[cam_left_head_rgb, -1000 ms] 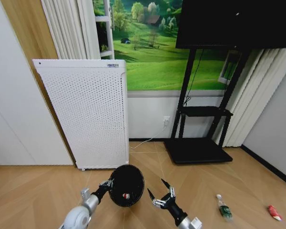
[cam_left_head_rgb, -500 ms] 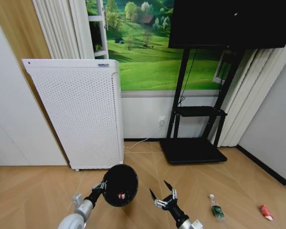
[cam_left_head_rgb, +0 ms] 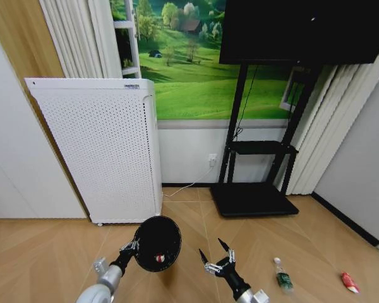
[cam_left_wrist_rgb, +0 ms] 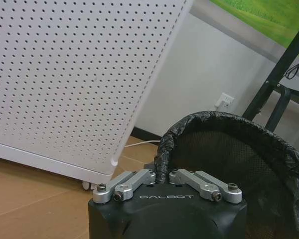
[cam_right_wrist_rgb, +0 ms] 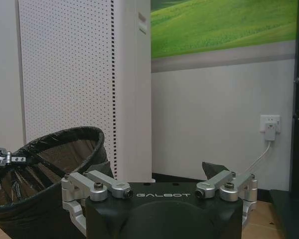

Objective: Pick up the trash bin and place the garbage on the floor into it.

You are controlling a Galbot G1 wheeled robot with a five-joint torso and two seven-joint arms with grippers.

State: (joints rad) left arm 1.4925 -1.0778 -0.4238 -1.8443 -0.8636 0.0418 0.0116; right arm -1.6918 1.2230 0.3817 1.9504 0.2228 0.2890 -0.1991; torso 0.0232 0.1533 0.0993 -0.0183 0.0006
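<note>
Black bin (cam_left_head_rgb: 157,243), lifted and tilted, has its rim pinched in the left gripper (cam_left_head_rgb: 130,247); one scrap (cam_left_head_rgb: 158,257) lies inside. Right gripper (cam_left_head_rgb: 216,259) spread, empty. Bottle (cam_left_head_rgb: 282,276) and wrapper (cam_left_head_rgb: 350,282) remain on the floor (cam_left_head_rgb: 38,252).

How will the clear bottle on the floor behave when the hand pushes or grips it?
The bottle lies on its side on smooth wooden floor, so it probably rolls if nudged. It looks small and clear, likely light, perhaps easily squeezed. The right hand is open beside it.

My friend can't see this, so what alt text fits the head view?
The left gripper holds the trash bin by its rim, a red-and-white scrap inside; the right gripper is open beside it. A bottle and red wrapper lie on the floor.
</note>
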